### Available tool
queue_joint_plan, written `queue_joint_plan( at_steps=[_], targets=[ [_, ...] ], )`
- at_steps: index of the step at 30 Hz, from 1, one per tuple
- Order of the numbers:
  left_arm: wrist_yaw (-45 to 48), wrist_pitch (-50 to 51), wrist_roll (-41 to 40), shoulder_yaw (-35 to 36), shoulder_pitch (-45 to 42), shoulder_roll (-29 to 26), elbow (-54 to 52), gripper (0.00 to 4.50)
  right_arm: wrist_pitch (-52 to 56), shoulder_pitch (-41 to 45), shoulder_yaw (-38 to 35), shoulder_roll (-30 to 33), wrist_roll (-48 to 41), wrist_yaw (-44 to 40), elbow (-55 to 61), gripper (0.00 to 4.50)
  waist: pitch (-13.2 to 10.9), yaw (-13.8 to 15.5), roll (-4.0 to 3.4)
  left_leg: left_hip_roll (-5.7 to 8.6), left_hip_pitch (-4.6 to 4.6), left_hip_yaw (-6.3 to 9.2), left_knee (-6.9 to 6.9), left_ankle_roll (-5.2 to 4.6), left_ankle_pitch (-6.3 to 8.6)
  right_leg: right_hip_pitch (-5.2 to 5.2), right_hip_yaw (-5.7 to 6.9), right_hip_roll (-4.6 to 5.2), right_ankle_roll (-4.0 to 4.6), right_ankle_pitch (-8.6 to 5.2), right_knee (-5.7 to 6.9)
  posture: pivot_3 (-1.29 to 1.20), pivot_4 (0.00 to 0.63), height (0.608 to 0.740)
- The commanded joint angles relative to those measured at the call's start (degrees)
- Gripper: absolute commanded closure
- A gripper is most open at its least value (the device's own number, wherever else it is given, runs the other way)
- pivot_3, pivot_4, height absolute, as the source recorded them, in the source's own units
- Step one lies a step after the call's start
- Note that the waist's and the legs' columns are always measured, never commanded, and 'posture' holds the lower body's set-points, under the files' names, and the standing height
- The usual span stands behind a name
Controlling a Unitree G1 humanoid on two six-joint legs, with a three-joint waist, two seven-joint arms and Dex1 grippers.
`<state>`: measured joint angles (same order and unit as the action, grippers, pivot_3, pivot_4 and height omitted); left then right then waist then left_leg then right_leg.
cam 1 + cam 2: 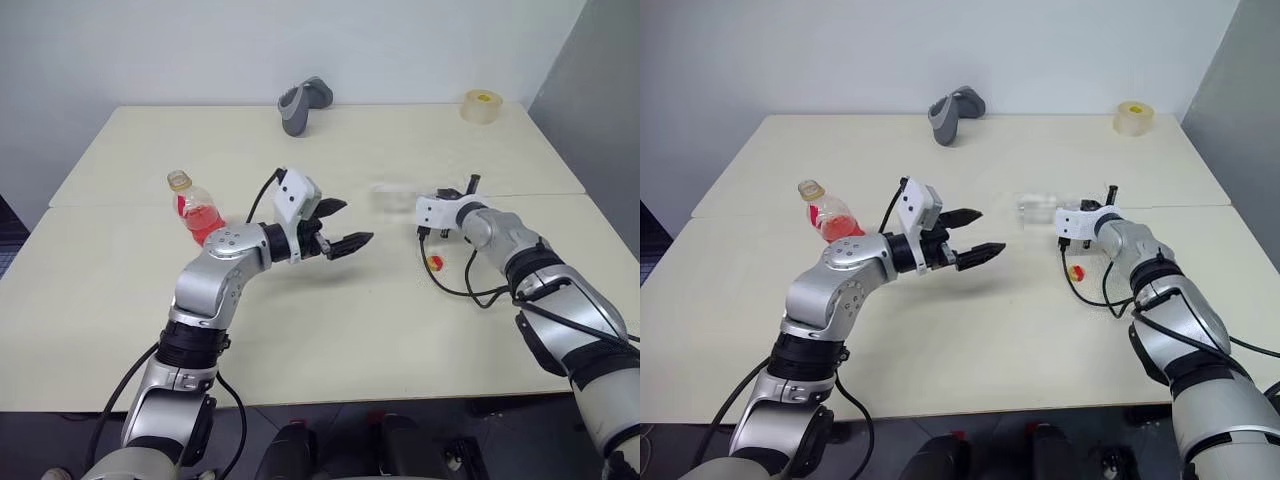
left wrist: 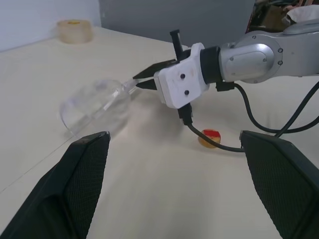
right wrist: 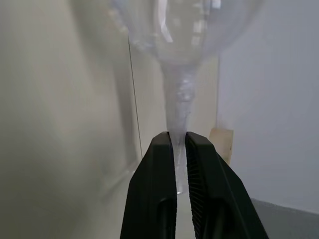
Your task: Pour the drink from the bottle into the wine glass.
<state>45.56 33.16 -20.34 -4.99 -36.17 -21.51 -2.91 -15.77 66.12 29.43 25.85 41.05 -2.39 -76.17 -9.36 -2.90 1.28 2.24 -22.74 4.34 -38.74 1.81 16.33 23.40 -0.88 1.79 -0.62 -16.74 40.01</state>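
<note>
The wine glass (image 2: 94,107) lies on its side on the table, its bowl pointing away from my right arm. My right gripper (image 3: 179,137) is shut on its thin stem, close under the bowl. At the left, partly hidden behind my left arm, stands the bottle (image 1: 195,210), with the red-orange drink (image 1: 206,222) in its lower part. Its mouth is uncapped. My left gripper (image 1: 352,224) hovers open over the middle of the table, between bottle and glass, holding nothing.
A small yellow-and-red cap (image 1: 435,262) lies on the table (image 1: 330,330) just near my right wrist, beside a black cable. A grey object (image 1: 303,103) and a roll of tape (image 1: 482,105) sit at the table's far edge.
</note>
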Motion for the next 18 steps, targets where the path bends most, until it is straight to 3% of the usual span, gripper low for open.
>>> queue_joint_plan(
  at_steps=[1,18],
  targets=[
    [-0.5,-1.1,-0.9,2.0,-1.6,-0.4,-1.2,0.0,-0.4,1.4,0.4,1.2,0.4,0.6,0.2,4.49,0.0,0.0,0.0,0.0,0.0,0.0,0.0,0.0,0.0,0.0,0.0,0.0,0.0,0.0,0.0,0.0,0.15,0.74],
    [-1.2,-1.8,-0.9,2.2,-0.9,-0.3,-1.5,0.0,-1.6,2.0,0.5,1.5,1.0,1.3,0.8,4.49,0.0,0.0,0.0,0.0,0.0,0.0,0.0,0.0,0.0,0.0,0.0,0.0,0.0,0.0,0.0,0.0,0.15,0.74]
  ],
)
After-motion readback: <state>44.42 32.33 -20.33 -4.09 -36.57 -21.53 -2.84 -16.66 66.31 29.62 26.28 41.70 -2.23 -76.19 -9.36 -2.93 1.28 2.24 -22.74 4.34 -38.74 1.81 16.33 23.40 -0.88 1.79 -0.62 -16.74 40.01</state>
